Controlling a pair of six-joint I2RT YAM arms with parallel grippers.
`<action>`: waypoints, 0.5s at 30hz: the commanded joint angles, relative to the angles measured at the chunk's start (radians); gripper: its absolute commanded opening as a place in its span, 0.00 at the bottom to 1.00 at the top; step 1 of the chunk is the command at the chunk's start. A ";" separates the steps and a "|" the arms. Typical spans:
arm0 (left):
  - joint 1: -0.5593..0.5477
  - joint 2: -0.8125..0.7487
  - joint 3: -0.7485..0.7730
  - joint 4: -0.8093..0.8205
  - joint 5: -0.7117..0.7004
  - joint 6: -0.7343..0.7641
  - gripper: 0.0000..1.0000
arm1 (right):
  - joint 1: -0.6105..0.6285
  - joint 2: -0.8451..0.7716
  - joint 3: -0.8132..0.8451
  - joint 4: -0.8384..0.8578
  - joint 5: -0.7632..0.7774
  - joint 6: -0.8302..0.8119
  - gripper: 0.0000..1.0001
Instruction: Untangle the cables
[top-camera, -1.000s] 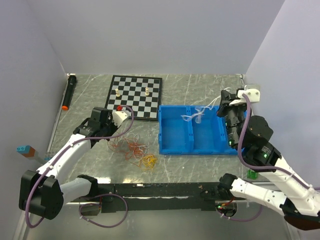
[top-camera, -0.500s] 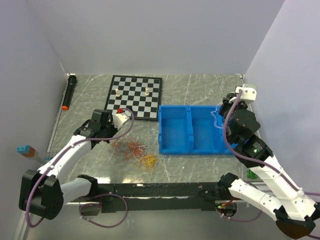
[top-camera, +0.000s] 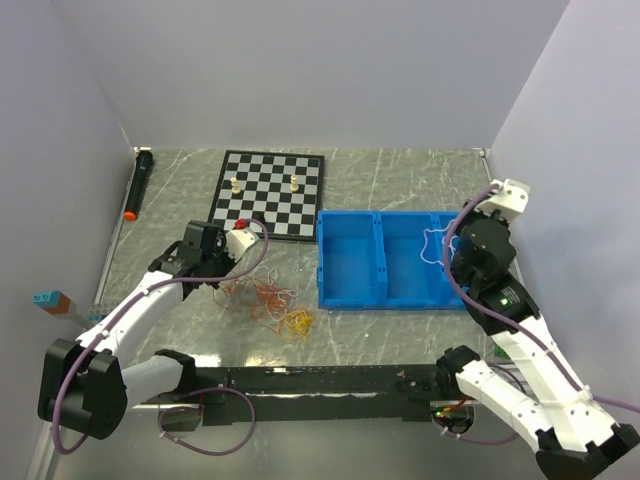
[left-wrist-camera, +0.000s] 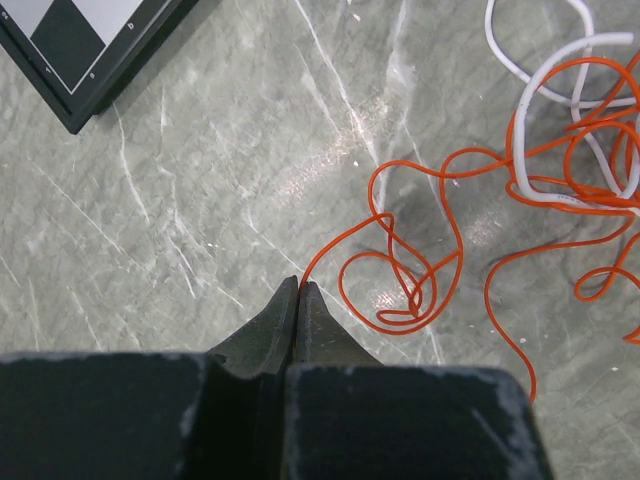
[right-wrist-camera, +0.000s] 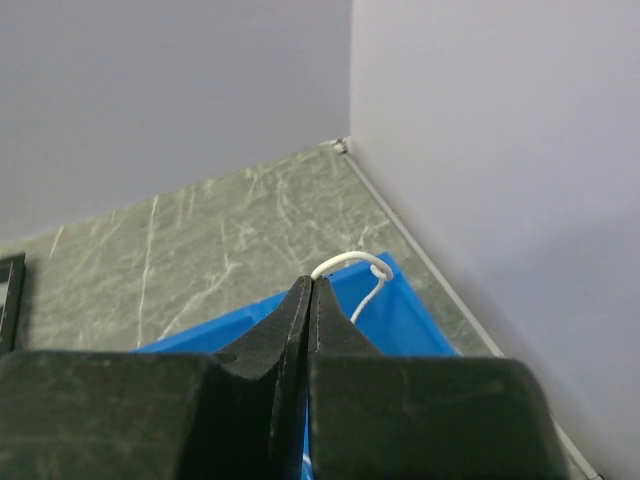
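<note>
slowly does it: one string out at a time

well, the left claw (left-wrist-camera: 298, 292) is shut tight, and its tips pinch the end of an orange cable (left-wrist-camera: 412, 298). that cable runs off in loops on the counter (left-wrist-camera: 200, 180) and goes into the pile of cables (top-camera: 268, 297). the pile lies near the front of the chessboard (top-camera: 270, 190) and to the left of the blue bin (top-camera: 350, 280). a white cable (left-wrist-camera: 515, 150) crosses the orange loops there. a small yellow cable (top-camera: 297, 322) sits at the near edge of the pile.

the right claw (right-wrist-camera: 310, 288) is shut too. it holds a second white cable (right-wrist-camera: 350, 262) up high. this one hangs over the right part of the blue bin, well apart from the pile.

i think there are two jobs here. the right claw looks ready to put its string away. it should go down low into the bin first and only then let go, so the string does not flop over the wall.

the left claw should pull the orange cable slowly, out toward the bare counter and away from the pile. the loops need room to slip open. if the white cable or the whole pile comes along, i would stop and pull from a new side. a hard tug could make the knot tighter. a soft grip could let the thin end slip out.
</note>
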 joint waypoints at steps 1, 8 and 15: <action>-0.001 -0.008 -0.006 0.031 -0.002 0.002 0.01 | -0.046 -0.048 0.046 0.072 0.023 -0.030 0.00; -0.001 0.003 -0.003 0.036 0.001 -0.009 0.01 | -0.089 -0.041 0.105 0.067 0.003 -0.062 0.00; -0.003 0.009 -0.009 0.042 -0.002 -0.007 0.01 | -0.127 -0.047 0.098 0.082 0.026 -0.060 0.00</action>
